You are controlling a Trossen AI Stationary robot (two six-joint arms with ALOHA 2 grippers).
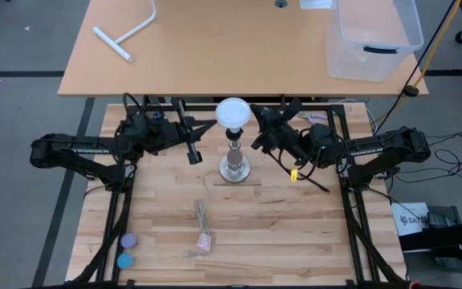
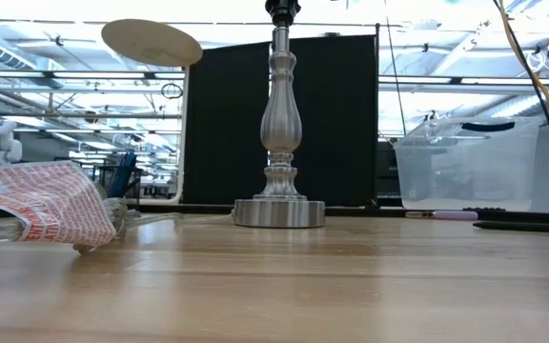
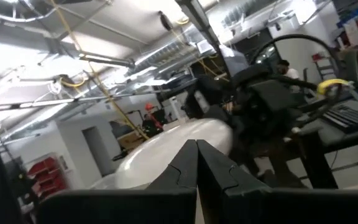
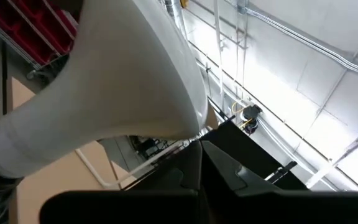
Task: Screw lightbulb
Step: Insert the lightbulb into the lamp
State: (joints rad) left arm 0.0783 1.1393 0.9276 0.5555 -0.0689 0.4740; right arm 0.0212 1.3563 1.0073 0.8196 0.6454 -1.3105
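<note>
Lamp post [image 1: 235,160] stands upright mid-table; the bulb [image 1: 233,113] sits on top of it, axis vertical, globe up, base down into the black socket. Whether it's fully seated I can't tell. Right gripper [image 1: 261,133] is just right of the bulb neck and nearer than the left; fingers closed together, gripping nothing. Left gripper [image 1: 193,151] is left of the post, lower, also closed and empty. Next turn probably falls to the right.

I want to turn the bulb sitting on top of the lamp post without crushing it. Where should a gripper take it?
Grip the lightbulb at its tapering neck, coming in level from the side: it stands upright on the post, and the neck looks narrower than the globe.
</note>
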